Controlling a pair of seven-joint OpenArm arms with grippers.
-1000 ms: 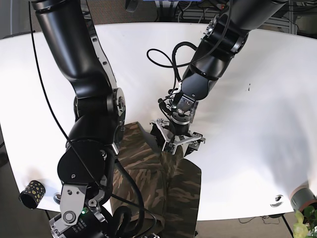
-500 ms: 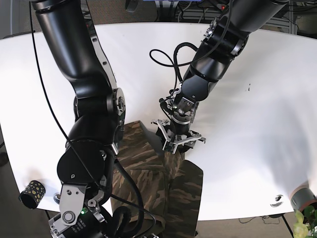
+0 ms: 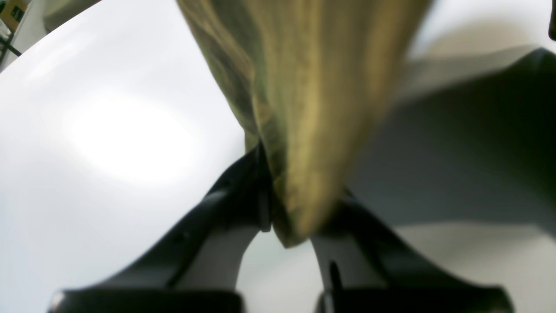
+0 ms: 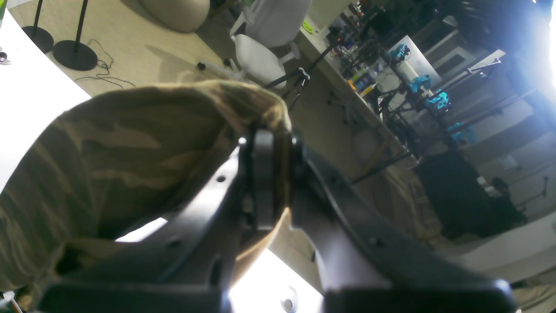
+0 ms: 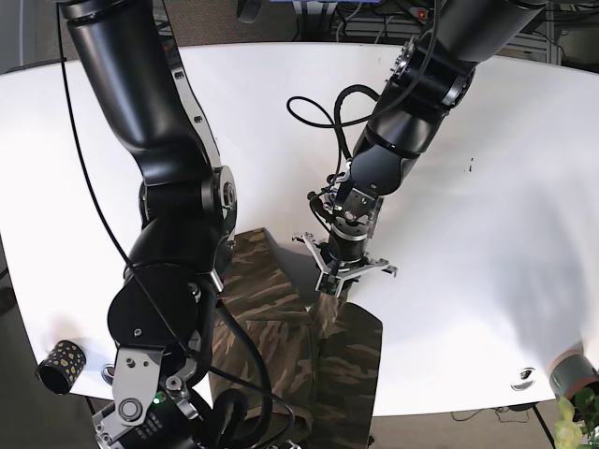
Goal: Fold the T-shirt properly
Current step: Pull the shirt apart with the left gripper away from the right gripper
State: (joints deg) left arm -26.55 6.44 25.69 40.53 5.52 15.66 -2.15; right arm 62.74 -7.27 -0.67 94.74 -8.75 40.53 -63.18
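Observation:
The camouflage T-shirt (image 5: 281, 323) hangs from my right gripper, held up above the table's near part. My left gripper (image 5: 341, 279) is at the shirt's lower part, shut on a pinched ridge of cloth. In the left wrist view the left gripper (image 3: 289, 211) clamps the T-shirt (image 3: 312, 87), which stretches away taut above the white table (image 3: 108, 152). My right gripper (image 4: 270, 145) is shut on a rounded fold of the T-shirt (image 4: 121, 148), held off the table. In the base view the right arm's own bulk hides that gripper near the bottom edge.
The white table (image 5: 487, 234) spreads wide to the right and back. A dotted black cup (image 5: 61, 365) sits at the near left edge. A potted plant (image 5: 576, 388) and a small round object (image 5: 524, 379) are at the near right. A cable loop (image 5: 314, 112) hangs off the left arm.
My left gripper has moved a little to the right and toward the near edge and has shut on the cloth. The right arm has stayed in place.

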